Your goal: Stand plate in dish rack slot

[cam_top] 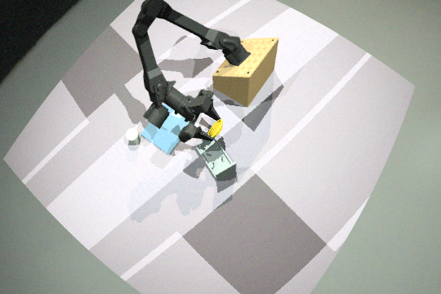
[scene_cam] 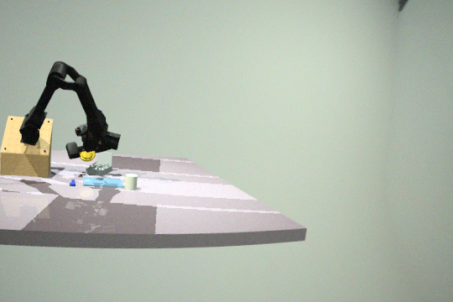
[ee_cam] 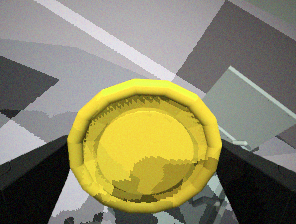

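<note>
Plate, yellow, is gripped at opposite rims by the wide-set gripper above the dish rack; its face is shown in all three views.

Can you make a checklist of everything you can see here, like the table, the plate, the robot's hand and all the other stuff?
Surface: table with grey and white patches and white stripes.
Job's things: yellow plate held in the air, near one end of the dish rack and not yet in a slot; the rack sits on the table.
Clutter: light blue flat sheet, white cup, small blue thing.
Grippers: gripper shut on the plate, fingers on opposite rims.
Cables: nothing seen.
Surroundings: wooden box bearing the arm's base; plain greenish walls.
</note>
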`<state>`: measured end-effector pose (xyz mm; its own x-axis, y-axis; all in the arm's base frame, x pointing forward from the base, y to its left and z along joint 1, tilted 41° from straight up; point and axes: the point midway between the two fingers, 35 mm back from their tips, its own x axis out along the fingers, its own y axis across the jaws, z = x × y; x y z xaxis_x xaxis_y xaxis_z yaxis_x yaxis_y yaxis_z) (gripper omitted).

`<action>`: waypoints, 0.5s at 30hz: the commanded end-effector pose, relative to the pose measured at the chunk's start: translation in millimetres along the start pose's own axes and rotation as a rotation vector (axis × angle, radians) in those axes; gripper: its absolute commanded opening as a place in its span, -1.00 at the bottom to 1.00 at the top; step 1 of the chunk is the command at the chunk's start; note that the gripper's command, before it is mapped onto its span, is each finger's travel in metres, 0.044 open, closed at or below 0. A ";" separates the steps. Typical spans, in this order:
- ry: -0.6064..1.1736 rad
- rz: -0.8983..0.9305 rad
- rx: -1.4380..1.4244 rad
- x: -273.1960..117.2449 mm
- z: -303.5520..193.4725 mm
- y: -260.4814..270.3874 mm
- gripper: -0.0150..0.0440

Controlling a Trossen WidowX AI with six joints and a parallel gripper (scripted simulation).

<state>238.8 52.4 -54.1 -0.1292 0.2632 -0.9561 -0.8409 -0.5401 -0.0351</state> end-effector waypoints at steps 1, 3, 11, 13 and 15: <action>-0.051 -0.073 0.034 1.5 -3.5 -0.1 -0.49; -0.073 -0.111 0.052 1.5 -6.1 -0.1 -0.49; -0.151 -0.272 0.119 -1.0 -16.6 0.1 -0.49; -0.168 -0.313 0.134 -2.3 -19.3 0.4 -0.49; -0.184 -0.355 0.148 -3.9 -22.0 0.7 -0.49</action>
<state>249.2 36.0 -57.8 0.0594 0.5152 -0.8550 -0.9128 -0.3187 -0.2555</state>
